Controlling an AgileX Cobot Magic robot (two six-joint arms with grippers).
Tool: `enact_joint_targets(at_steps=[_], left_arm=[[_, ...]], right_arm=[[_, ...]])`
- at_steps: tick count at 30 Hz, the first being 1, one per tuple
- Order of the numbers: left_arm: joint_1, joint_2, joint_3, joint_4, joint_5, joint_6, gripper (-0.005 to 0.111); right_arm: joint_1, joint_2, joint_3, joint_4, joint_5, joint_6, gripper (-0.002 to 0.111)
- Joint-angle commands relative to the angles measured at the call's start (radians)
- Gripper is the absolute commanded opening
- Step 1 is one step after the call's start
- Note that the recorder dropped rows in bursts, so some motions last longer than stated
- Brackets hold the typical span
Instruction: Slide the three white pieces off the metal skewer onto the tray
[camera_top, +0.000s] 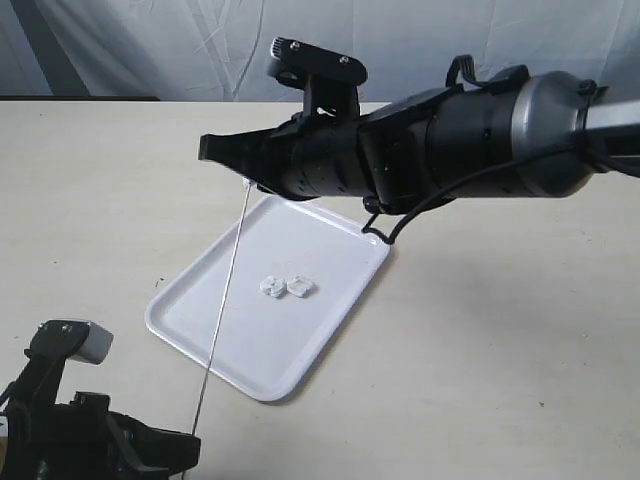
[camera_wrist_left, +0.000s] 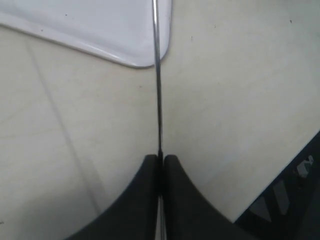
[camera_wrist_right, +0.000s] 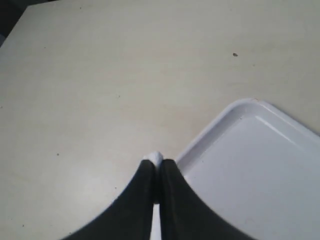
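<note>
At the lower left of the exterior view, left end effector (camera_wrist_left: 160, 159) clamped shut on one end of the skewer (camera_top: 225, 300); rod pinched right between the fingertips. From there the skewer rises at a tilt, crosses over the left part of the tray (camera_top: 330, 245), and ends under the right end effector (camera_wrist_right: 156, 164), which reaches in from the right, well above the bench (camera_top: 500, 350). Right end effector closed narrow, fingers nearly touching. Third piece (camera_wrist_right: 152, 158) shows as a small white lump right at its tips; cannot tell whether it is gripped or only sits just beyond them, and cannot tell from here if it is on the rod. Rest of the visible rod is bare. First piece (camera_top: 272, 287) and second piece (camera_top: 300, 286) lie side by side on the tray floor, about mid-tray, just right of the skewer's line and well below the right end effector. Tray flat on the bench, set at an angle, one corner well ahead of the left end effector's tips in the left wrist view. Bench pale cream, matte, a few small dark specks. Behind it, a wrinkled pale sheet (camera_top: 150, 40) as backdrop.
</note>
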Motion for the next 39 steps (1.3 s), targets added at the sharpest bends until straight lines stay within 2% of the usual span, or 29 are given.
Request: enact_joint_targets(at_steps=[1, 21, 23, 26, 32, 39], left_arm=[[-0.012, 0.005, 0.045, 0.113, -0.051, 0.010, 0.000], [-0.012, 0.005, 0.053, 0.114, -0.048, 0.017, 0.000], [-0.012, 0.003, 0.053, 0.086, -0.003, 0.033, 0.000], [-0.012, -0.027, 0.053, -0.057, 0.095, 0.139, 0.000], [-0.012, -0.094, 0.041, -0.291, 0.119, 0.309, 0.000], [-0.012, -0.099, -0.034, -0.299, 0.225, 0.324, 0.000]], right_arm=[[-0.027, -0.014, -0.063, -0.008, -0.180, -0.004, -0.001], [-0.027, -0.014, -0.065, -0.024, -0.251, -0.004, -0.001], [-0.027, -0.014, -0.065, -0.011, -0.249, -0.007, -0.001], [-0.027, -0.014, -0.035, 0.026, -0.201, -0.067, -0.001], [-0.025, -0.008, 0.083, 0.045, -0.064, -0.067, -0.001], [-0.025, 0.050, 0.117, 0.050, 0.135, -0.061, -0.001]])
